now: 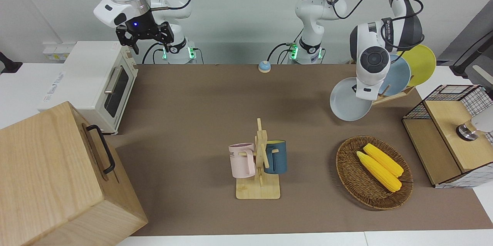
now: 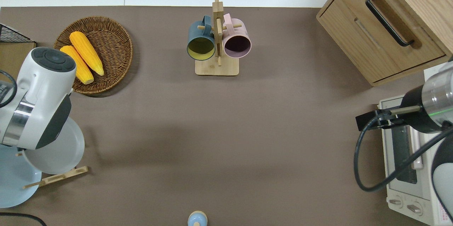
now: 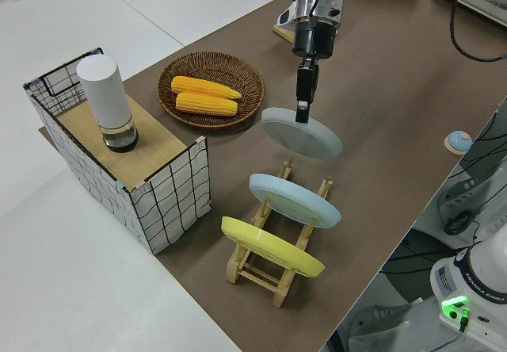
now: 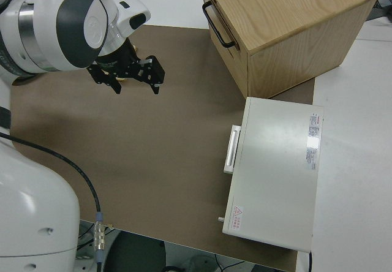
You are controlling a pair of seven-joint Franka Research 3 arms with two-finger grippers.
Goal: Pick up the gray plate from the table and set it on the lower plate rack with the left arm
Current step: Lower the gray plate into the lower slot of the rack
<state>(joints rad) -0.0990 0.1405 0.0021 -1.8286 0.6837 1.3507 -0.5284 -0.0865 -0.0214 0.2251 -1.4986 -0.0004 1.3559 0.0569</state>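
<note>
The pale gray plate (image 3: pixel 310 135) hangs tilted in the air with my left gripper (image 3: pixel 302 114) shut on its rim. In the overhead view the gray plate (image 2: pixel 58 151) is over the open slots of the lower plate rack (image 2: pixel 60 176), at the rack's end toward the table's middle. The light-wood rack (image 3: pixel 273 277) holds a blue plate (image 3: pixel 293 199) and a yellow plate (image 3: pixel 269 247) on edge. From the front, the gray plate (image 1: pixel 344 101) shows beside the blue plate (image 1: pixel 400 74); the wrist hides the fingers there. My right gripper (image 4: pixel 125 79) is parked, open.
A wicker basket (image 1: pixel 342 165) with two corn cobs lies farther from the robots than the rack. A mug stand (image 1: pixel 258 161) stands mid-table. A wire crate (image 3: pixel 170 201) with a white cylinder sits at the left arm's end. A toaster oven (image 1: pixel 96 80) and wooden cabinet (image 1: pixel 57 176) fill the right arm's end.
</note>
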